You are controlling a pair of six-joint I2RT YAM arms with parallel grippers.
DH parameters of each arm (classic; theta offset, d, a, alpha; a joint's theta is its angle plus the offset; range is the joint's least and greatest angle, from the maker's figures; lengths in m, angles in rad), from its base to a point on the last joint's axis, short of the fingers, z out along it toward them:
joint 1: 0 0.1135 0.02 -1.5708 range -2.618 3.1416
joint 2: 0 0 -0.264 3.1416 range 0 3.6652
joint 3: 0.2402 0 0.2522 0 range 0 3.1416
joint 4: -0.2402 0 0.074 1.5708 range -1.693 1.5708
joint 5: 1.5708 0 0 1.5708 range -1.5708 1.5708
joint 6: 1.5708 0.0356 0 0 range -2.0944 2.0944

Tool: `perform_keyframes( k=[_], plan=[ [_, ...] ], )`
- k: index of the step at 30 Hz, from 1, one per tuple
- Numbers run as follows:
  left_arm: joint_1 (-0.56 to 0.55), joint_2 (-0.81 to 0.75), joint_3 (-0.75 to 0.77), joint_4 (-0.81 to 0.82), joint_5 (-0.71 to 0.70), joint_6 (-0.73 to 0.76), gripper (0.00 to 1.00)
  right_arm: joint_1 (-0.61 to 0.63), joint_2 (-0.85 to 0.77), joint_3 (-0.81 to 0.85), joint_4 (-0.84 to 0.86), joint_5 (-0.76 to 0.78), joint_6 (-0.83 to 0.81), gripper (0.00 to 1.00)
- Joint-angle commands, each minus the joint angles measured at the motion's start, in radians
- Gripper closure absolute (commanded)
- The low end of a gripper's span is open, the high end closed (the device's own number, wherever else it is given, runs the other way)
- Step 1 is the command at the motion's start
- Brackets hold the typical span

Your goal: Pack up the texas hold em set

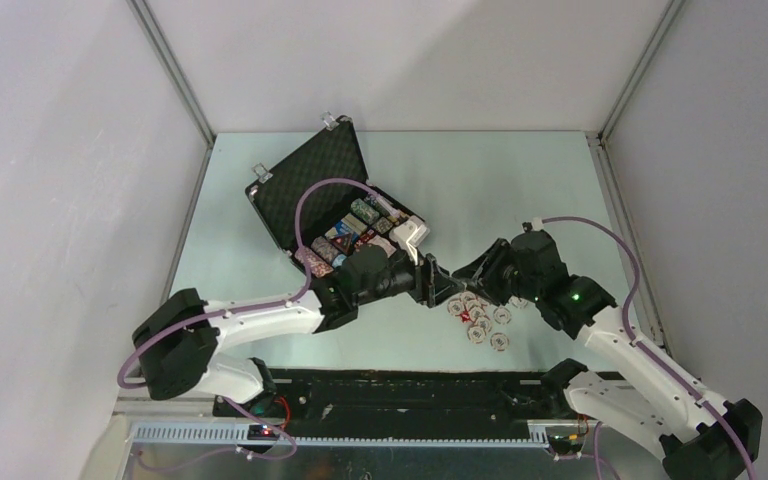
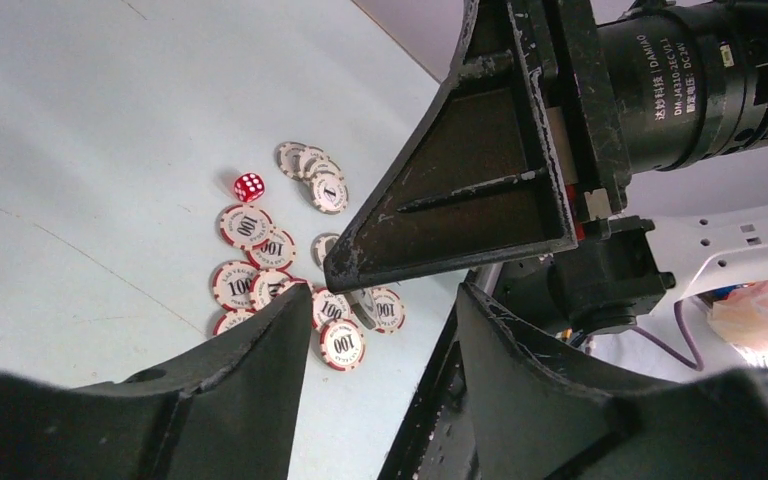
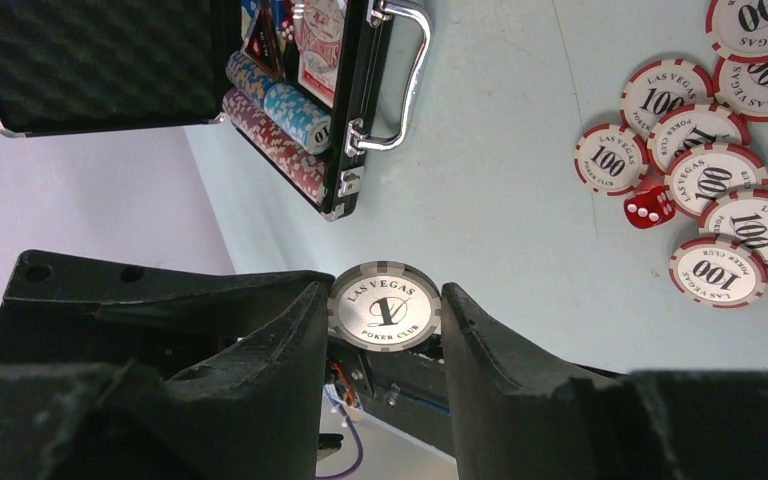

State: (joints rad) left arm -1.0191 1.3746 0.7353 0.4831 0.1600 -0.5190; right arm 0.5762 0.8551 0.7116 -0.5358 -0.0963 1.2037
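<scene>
Worktop [image 1: 520, 190]: pale surface carrying all items listed.
Case [image 1: 310, 185]: black, at the far left of the worktop, lid raised and showing its dark foam lining. The silver handle [image 3: 412, 70] is on the front edge, facing the two tools.
Case contents: stored chips [image 3: 295, 112] stand on edge in rows of blue and maroon, and a red-backed card deck [image 3: 320, 30] lies behind them.
Left tool [image 1: 428, 284]: reaching in from the left, just right of the case front and above the worktop. Its fingers [image 2: 250, 380] are spread apart, and the left wrist view shows one finger of the right tool close ahead of the gap.
Right tool [image 3: 384, 292]: meets the left tool tip to tip near the middle of the worktop. It is pinching a held chip [image 3: 384, 308] by the rim between both fingers.
Held chip: grey and white, marked LAS VEGAS POKER CLUB with a 1, clear of the worktop, face toward the wrist camera.
Loose chips [image 3: 710, 180]: some red and white, marked 100, others grey and white, flat on the worktop in a cluster below the right tool, well apart from the case, several overlapping.
Die [image 3: 649, 207]: small, red with white pips, on the worktop at the edge of the cluster, just beside the nearest chips.
</scene>
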Motion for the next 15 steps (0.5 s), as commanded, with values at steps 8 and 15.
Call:
perform_keyframes(
  k=[8,15],
  plan=[
    [-0.01,0.041,0.043,0.031,-0.007,-0.038,0.59,0.01,-0.016,0.037,0.061,0.03,0.039,0.9],
    [-0.01,0.054,0.053,0.028,-0.016,-0.039,0.76,0.012,-0.02,0.037,0.063,0.028,0.042,0.9]
  ],
)
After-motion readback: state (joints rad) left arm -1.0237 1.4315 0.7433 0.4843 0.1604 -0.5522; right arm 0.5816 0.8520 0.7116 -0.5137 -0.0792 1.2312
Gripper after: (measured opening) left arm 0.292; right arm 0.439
